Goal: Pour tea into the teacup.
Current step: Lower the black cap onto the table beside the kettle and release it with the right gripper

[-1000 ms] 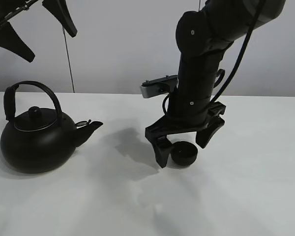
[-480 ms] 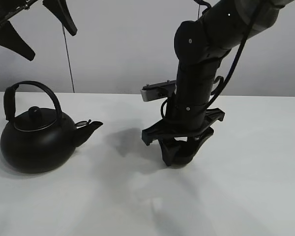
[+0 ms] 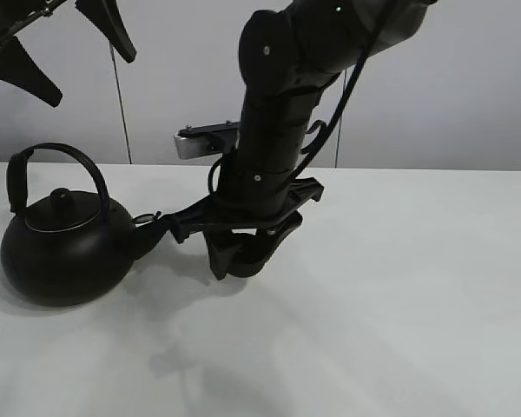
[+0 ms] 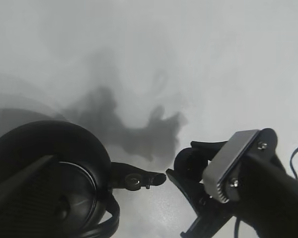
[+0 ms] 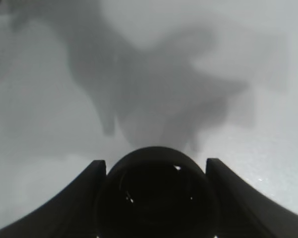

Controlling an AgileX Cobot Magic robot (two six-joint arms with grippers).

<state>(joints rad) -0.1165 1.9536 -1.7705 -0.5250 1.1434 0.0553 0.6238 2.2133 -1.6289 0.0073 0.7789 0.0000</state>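
My right gripper [image 3: 243, 256] is shut on the small black teacup [image 3: 257, 252] and holds it low over the white table, just right of the kettle's spout [image 3: 156, 233]. In the right wrist view the teacup [image 5: 156, 196] sits between the two fingers [image 5: 89, 191], its mouth facing the camera. The big black kettle [image 3: 62, 252] with an arched handle stands at the left; it also shows in the left wrist view [image 4: 49, 168]. My left gripper [image 3: 91, 82] hangs open and empty high above the kettle.
The white table [image 3: 399, 330] stretches to the right and front of the right arm. A thin dark cable [image 3: 122, 113] hangs at the back wall behind the kettle. The right arm's camera bracket [image 3: 204, 143] sticks out to the left.
My right gripper has closed on the teacup and carried it left, from mid-table to beside the kettle's spout. The kettle and my left gripper have not moved.
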